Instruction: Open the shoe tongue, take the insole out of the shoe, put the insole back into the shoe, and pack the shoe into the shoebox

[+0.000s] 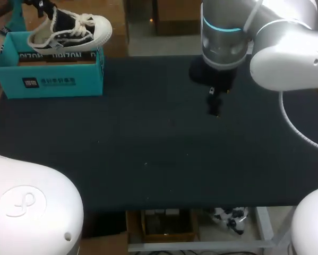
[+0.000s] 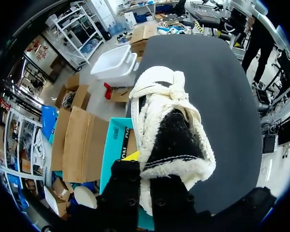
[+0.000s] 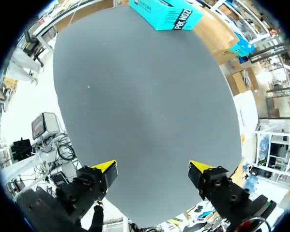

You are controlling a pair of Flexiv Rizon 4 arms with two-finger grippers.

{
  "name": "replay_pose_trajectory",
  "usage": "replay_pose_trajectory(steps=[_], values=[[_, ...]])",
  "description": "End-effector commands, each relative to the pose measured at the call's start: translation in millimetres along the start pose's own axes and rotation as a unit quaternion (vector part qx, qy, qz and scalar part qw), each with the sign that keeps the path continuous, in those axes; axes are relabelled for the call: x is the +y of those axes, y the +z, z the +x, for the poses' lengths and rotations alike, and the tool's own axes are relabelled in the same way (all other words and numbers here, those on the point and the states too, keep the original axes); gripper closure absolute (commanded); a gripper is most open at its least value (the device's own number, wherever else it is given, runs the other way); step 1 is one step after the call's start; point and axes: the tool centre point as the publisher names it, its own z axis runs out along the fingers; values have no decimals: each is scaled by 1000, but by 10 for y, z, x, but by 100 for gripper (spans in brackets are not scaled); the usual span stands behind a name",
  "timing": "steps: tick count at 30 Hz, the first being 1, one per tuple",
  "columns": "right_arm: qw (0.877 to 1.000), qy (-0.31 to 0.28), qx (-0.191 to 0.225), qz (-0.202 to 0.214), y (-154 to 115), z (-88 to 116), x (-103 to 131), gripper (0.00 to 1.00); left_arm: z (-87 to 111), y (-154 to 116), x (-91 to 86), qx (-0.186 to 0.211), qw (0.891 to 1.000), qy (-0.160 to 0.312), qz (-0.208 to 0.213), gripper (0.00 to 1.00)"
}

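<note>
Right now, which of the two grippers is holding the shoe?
The left gripper: it is shut on the shoe at its tongue, above the blue shoebox. The right gripper is open and empty over the table.

A wide table fills most of the head view. It is covered with a dark, matte sheet that looks near black there. The cover lies smooth and flat and runs to a straight front edge. A small pale speck sits on the cloth toward the front middle. Seen from the right wrist, the same tabletop reads as an even mid grey, with one tiny light fleck on it. From the left wrist the table surface stretches away as dark charcoal. The light is soft and even, from overhead, and gives the cloth a faint dull sheen.
</note>
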Motion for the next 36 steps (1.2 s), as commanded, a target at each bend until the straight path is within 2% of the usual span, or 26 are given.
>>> replay_pose_trajectory(steps=[1, 6, 12, 18, 22, 27, 36], values=[[999, -22, 8, 29, -44, -32, 98, 0, -250, 71, 177, 56, 998, 6, 11, 100], [999, -22, 8, 29, -44, -32, 98, 0, -333, 189, 433, 60, 998, 18, 9, 100], [999, -22, 8, 29, -44, -32, 98, 0, -500, 300, 640, 57, 998, 18, 8, 100], [999, -22, 8, 29, -44, -32, 98, 0, -622, 475, 844, 75, 997, 16, 9, 100], [999, -22, 8, 29, -44, -32, 98, 0, -661, 650, 1016, 84, 996, 14, -7, 100], [999, -22, 8, 29, -44, -32, 98, 0, -715, 978, 1128, 101, 994, 6, -29, 100], [999, -22, 8, 29, -44, -32, 98, 0, -835, 1441, 1330, 139, 989, -1, -45, 100]])
